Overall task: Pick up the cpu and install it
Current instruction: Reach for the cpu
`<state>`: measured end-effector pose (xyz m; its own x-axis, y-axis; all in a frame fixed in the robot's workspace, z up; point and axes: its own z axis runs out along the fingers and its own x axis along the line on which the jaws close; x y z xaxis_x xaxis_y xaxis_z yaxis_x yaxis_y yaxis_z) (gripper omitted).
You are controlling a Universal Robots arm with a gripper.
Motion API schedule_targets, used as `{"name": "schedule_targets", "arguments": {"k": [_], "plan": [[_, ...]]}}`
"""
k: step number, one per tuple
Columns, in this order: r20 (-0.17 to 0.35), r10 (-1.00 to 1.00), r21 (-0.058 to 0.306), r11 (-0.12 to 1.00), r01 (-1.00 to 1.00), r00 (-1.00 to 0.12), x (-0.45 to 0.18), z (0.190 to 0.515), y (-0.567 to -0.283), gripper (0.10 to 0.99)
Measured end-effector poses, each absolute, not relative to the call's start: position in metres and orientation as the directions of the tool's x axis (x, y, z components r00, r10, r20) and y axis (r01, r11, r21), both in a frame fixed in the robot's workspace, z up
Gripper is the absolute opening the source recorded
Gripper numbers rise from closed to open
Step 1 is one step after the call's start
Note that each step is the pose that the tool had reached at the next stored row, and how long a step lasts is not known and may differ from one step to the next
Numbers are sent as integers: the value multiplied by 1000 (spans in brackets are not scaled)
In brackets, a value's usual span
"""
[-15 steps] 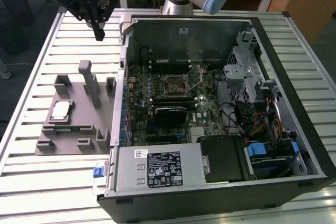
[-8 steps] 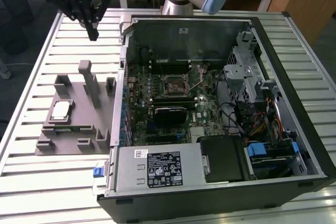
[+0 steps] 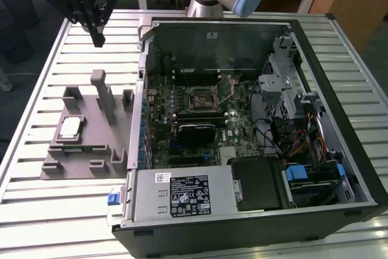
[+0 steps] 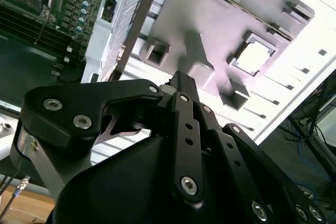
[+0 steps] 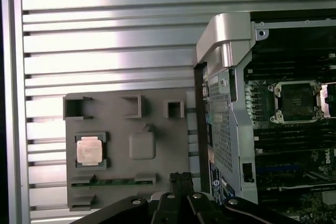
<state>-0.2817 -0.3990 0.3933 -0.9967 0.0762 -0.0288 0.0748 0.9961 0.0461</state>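
The cpu, a small silver square, lies flat in a pocket of the grey slotted tray at the exterior view's left, beside the open computer case. My gripper hangs high above the table behind the tray, fingers together and holding nothing. In both wrist views the cpu sits well apart from the shut gripper. The dark socket with its metal frame sits on the motherboard inside the case.
The case's raised side wall stands between tray and motherboard. Upright posts rise from the tray. Drive cages and cables fill the case at the exterior view's right. The slatted metal table carries everything.
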Motion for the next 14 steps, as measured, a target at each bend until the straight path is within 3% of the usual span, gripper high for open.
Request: {"name": "schedule_targets", "arguments": {"k": [14], "plan": [[-29, 76, 46, 996, 75, -997, -308, 389, -399, 106]]}}
